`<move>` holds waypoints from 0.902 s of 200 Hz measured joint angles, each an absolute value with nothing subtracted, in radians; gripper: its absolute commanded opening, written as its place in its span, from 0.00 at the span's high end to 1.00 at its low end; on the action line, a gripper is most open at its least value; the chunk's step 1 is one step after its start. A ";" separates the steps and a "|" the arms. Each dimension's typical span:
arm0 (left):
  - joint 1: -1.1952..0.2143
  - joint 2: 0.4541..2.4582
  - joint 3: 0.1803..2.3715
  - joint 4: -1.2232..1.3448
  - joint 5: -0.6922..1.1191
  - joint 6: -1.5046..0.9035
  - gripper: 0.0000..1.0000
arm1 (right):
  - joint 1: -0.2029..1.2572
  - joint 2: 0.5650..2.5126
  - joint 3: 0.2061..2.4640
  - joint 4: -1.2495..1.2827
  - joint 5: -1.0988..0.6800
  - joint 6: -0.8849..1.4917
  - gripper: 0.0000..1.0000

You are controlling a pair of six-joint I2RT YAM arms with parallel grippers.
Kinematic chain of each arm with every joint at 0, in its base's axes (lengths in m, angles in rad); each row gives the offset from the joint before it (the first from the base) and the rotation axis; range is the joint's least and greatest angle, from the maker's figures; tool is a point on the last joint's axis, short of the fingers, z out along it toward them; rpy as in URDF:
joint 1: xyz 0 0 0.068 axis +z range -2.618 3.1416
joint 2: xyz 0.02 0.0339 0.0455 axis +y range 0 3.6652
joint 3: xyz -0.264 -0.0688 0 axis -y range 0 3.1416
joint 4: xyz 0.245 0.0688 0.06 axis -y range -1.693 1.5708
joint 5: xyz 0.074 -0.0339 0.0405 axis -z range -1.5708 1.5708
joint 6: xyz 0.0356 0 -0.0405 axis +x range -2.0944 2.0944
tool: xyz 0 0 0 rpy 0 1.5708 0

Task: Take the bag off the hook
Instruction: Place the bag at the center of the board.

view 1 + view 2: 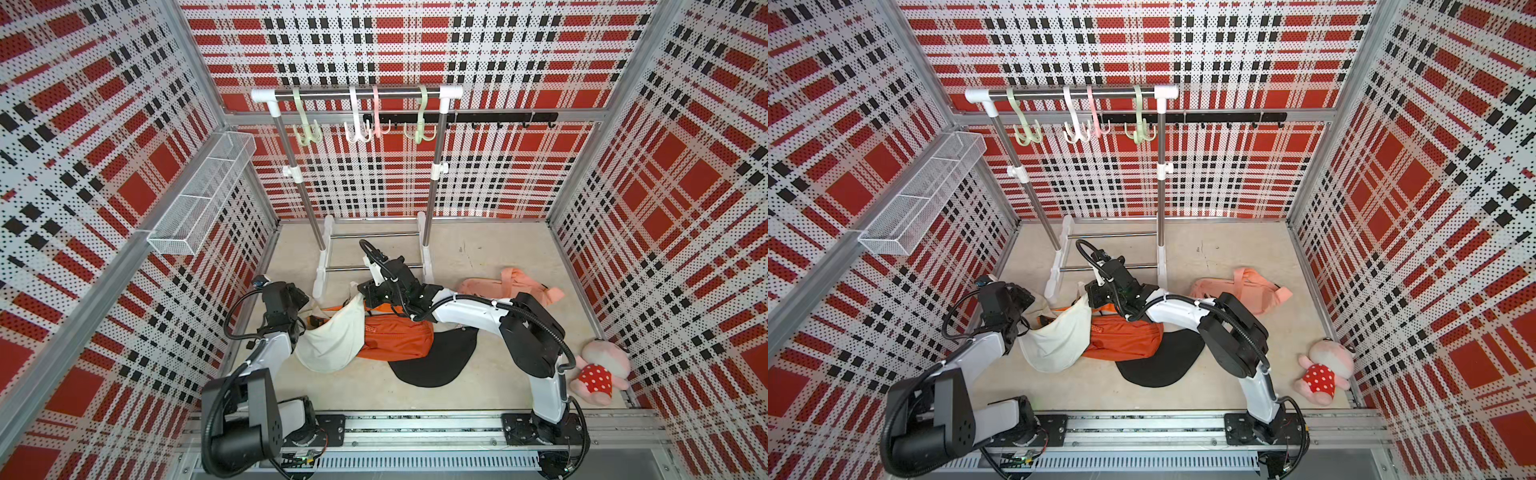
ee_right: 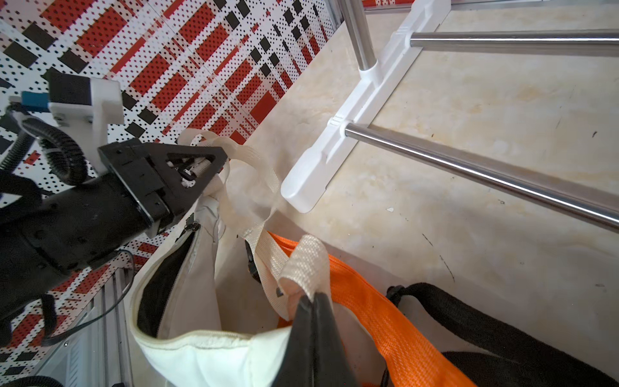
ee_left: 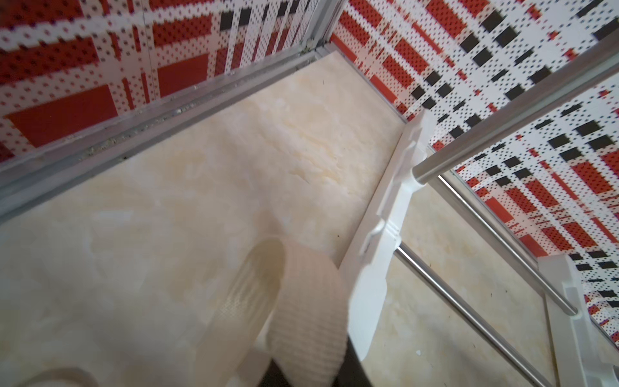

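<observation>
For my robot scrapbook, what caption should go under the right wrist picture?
Right gripper pinches the strap of the cream bag, left gripper at the far loop, orange bag alongside.

The right gripper [image 2: 313,298] has its two black fingers pressed together on a fold of the cream strap [image 2: 303,261]. The strap runs from the cream bag [image 2: 207,355], its zip gaping, to the tip of the left gripper [image 2: 221,159] (whether that one pinches it is unclear). An orange bag [image 2: 371,301] and a black bag [image 2: 485,321] lie alongside on the pale floor [image 2: 469,100], near the rack's white foot [image 2: 348,134].
</observation>
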State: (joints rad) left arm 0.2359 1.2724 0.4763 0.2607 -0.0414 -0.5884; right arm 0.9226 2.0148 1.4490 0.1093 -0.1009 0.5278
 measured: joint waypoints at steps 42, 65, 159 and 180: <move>0.287 1.345 0.477 0.305 0.054 -0.639 0.63 | 0.918 2.037 1.460 0.094 -0.102 0.562 0.99; 0.301 1.336 0.479 0.327 0.081 -0.655 0.55 | 0.915 2.037 1.460 0.093 -0.102 0.576 0.90; 0.385 1.192 0.591 0.281 0.128 -0.633 0.37 | 0.914 1.900 1.460 0.009 -0.054 0.577 0.63; 0.386 1.184 0.621 0.259 0.128 -0.607 0.36 | 0.914 1.856 1.460 0.001 -0.031 0.570 0.60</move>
State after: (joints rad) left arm 0.3859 1.1843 0.6209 0.2588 0.1276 -0.6071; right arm 0.9142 1.8561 1.4601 0.0006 -0.0315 0.5697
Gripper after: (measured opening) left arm 0.633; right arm 0.386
